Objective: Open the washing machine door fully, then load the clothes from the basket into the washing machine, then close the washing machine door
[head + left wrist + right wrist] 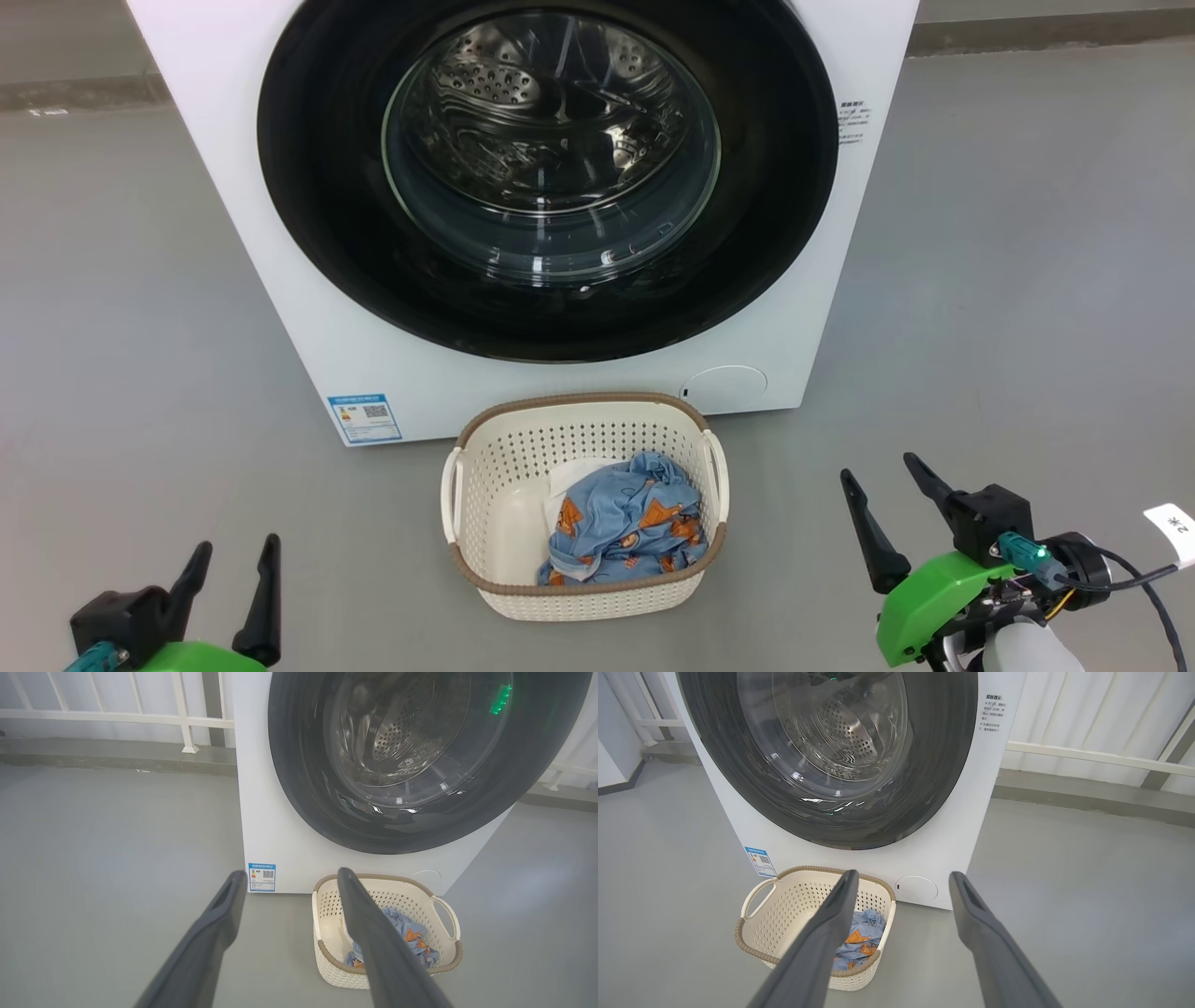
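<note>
The white washing machine [308, 308] stands ahead with its round black-framed glass door [308, 187] shut flat against the front. On the floor in front of it sits the cream basket [485, 523] holding light blue bear-print clothes [625, 523] and a bit of white fabric. My left gripper [235, 545] hovers open at the lower left, well left of the basket. At the lower right, my right gripper [880, 463] is open too, apart from the basket. In the left wrist view the basket [441, 961] lies behind the right finger; in the right wrist view the basket [752, 933] lies behind the left finger.
Grey floor [131, 308] surrounds the machine on both sides. A white railing [117, 716] and a low kerb run behind the machine. A blue label [366, 418] and a round flap [728, 385] mark the machine's lower front.
</note>
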